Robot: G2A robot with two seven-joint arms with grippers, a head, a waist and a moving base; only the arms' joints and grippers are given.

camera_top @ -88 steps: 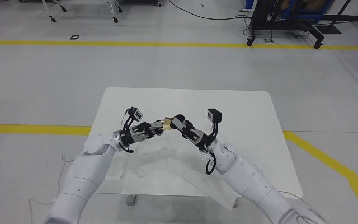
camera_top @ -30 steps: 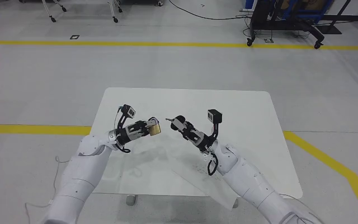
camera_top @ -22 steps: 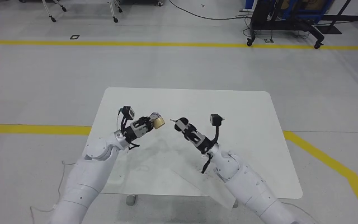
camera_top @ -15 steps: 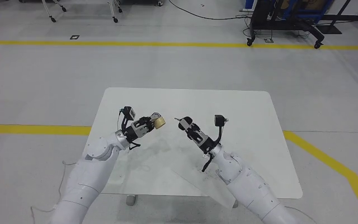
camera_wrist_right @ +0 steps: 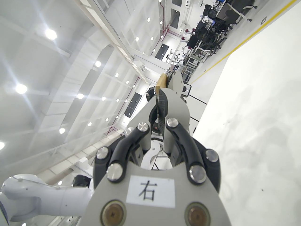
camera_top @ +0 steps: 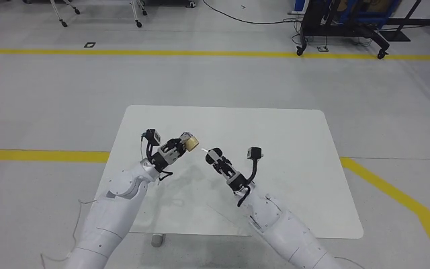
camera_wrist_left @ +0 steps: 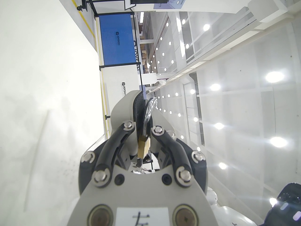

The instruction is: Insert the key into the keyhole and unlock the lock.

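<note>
Your left gripper (camera_top: 183, 144) is up off the table (camera_top: 295, 134), above its left-centre part, fingers pressed together on the lock (camera_top: 191, 142). In the left wrist view the left gripper (camera_wrist_left: 144, 106) pinches the lock (camera_wrist_left: 144, 145) edge-on: the brass body sits low between the fingers, nearer the palm, and the silver shackle (camera_wrist_left: 149, 109) rises toward the fingertips. From the top view the brass body juts past the fingertips, pointing toward the other arm. Your right gripper (camera_top: 212, 155) is just beside it, toward table centre, also raised and aimed back at the lock. Its fingers are closed tight, with a thin pale sliver, the key (camera_top: 216, 150), poking from the tips. In the right wrist view the right gripper (camera_wrist_right: 161, 102) shows the pads flush together; the key shows there as a thin sliver between them. Past those tips the lock (camera_wrist_right: 161, 80) shows as a small brass block. Key tip and lock are near but apart, with a visible gap of table between them. The key is not in the keyhole. You cannot tell from these views whether the shackle is latched.
</note>
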